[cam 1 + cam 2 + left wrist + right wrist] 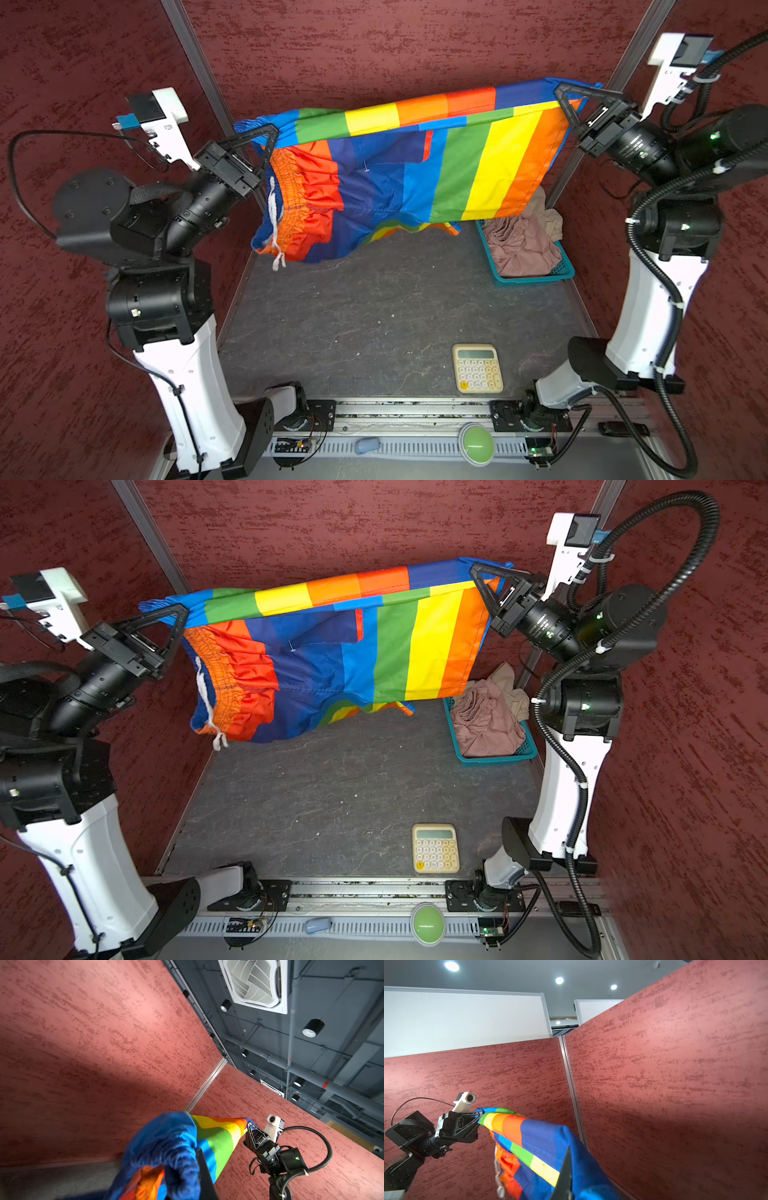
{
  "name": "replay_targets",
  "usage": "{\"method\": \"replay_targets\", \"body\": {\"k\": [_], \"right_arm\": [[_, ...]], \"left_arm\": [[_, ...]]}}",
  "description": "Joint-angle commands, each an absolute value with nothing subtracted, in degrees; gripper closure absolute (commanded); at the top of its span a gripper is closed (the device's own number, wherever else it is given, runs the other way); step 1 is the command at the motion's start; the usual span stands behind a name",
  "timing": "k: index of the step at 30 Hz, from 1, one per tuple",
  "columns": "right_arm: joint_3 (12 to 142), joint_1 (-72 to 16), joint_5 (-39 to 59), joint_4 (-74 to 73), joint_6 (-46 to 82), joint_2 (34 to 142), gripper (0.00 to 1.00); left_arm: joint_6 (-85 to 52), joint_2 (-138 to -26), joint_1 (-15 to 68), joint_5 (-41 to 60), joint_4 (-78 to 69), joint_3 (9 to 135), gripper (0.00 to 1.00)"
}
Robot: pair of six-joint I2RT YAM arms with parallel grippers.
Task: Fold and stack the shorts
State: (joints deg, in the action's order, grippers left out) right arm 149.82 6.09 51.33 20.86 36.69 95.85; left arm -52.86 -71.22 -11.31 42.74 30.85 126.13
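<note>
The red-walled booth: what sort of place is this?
Probably a robot test cell in a lab hall: red partition panels box in a grey table, arms mount on a metal rail, bare ceiling pipes above.

The left arm and right arm wear glossy white moulded shells dotted with small holes, joined by matte black cylindrical joints. Green lights glow at the frame's right. A ribbed black hose (strapped with white ties) follows the right arm, a thin black cable the left. White camera brackets top both wrists. The left gripper and right gripper have black triangular open-frame fingers.
</note>
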Motion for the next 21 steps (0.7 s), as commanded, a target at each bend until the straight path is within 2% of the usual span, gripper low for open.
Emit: {"method": "replay_targets", "body": {"k": [1, 8, 14, 21], "right_arm": [[151.7, 12.0, 37.6, 22.2, 39.5, 107.2, 1.0], [151.5, 9.1, 33.2, 28.7, 32.3, 123.4, 1.0], [150.9, 3.6, 28.1, 33.3, 26.3, 136.3, 1.0], [150.5, 1.1, 24.4, 34.4, 24.3, 141.1, 1.0]], "left_arm": [[-55.7, -78.2, -15.2, 34.6, 31.0, 123.9, 1.0], [-56.6, -90.7, -14.6, 39.6, 26.3, 114.8, 1.0], [-52.1, -97.5, -12.0, 36.6, 22.3, 100.2, 1.0], [-42.9, -109.3, -10.5, 33.8, 24.5, 94.7, 1.0]]}}
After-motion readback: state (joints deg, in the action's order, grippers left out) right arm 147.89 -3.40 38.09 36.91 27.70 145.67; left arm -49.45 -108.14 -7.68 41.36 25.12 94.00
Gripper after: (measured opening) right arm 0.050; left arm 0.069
